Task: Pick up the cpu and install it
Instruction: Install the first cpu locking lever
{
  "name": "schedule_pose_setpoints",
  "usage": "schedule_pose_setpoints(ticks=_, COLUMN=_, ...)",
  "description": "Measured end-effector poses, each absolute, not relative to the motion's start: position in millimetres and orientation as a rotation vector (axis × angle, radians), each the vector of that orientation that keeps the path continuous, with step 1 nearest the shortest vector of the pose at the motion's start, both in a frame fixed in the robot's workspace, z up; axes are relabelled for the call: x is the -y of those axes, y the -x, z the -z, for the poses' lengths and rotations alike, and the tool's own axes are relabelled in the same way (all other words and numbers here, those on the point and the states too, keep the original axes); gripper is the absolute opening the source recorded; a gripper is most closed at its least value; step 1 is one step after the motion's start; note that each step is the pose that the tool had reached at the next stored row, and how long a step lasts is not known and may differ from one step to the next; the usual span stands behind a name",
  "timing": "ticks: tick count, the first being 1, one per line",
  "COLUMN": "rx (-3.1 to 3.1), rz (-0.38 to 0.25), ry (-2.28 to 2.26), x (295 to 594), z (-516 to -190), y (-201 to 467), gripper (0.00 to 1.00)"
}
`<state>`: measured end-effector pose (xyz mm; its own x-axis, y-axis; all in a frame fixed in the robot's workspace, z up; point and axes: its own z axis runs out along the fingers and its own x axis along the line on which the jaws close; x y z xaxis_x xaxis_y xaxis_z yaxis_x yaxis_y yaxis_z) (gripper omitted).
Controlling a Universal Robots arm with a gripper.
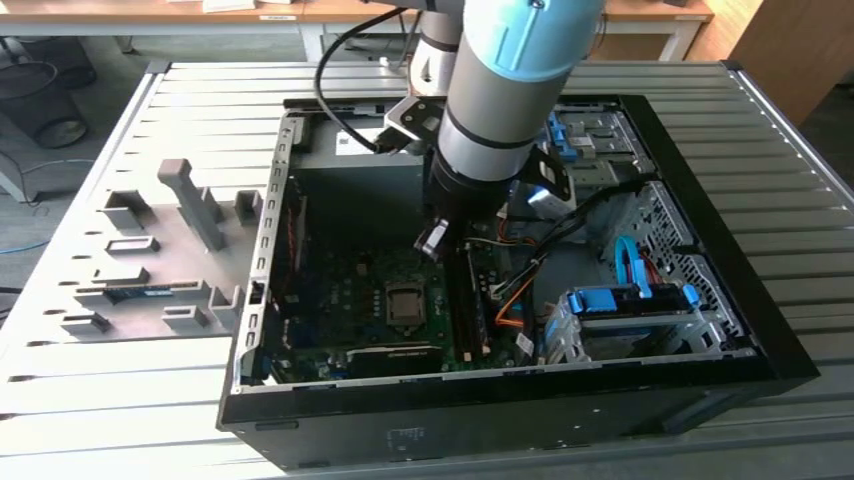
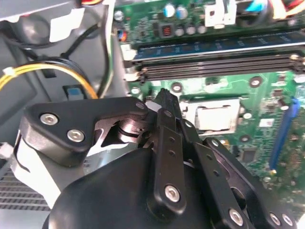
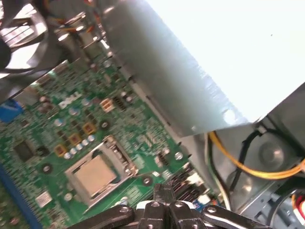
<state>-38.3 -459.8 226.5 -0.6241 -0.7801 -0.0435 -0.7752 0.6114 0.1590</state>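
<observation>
Cpu [image 3: 95, 175] seated flat in socket [image 3: 125, 164] on green motherboard [image 3: 138, 129], inside open computer case [image 1: 694, 300] on slatted table [image 1: 200, 110]. Gripper [image 3: 164, 198] hanging above board near socket, fingers [image 2: 167, 114] pressed together, holding nothing, clear of cpu.

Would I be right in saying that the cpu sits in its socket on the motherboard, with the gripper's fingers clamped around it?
Not quite. The cpu does lie in its socket on the green motherboard, but the gripper is not clamped on it: the first wrist view shows the fingertips pressed together beside the socket, apart from the chip.
</observation>
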Motion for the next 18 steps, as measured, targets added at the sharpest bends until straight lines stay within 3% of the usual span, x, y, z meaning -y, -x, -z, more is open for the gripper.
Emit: schedule_pose_setpoints(ticks=18, rx=2.794, rz=0.213, ry=-1.348, x=446.1, z=-229.4, y=41.5, gripper=0.10)
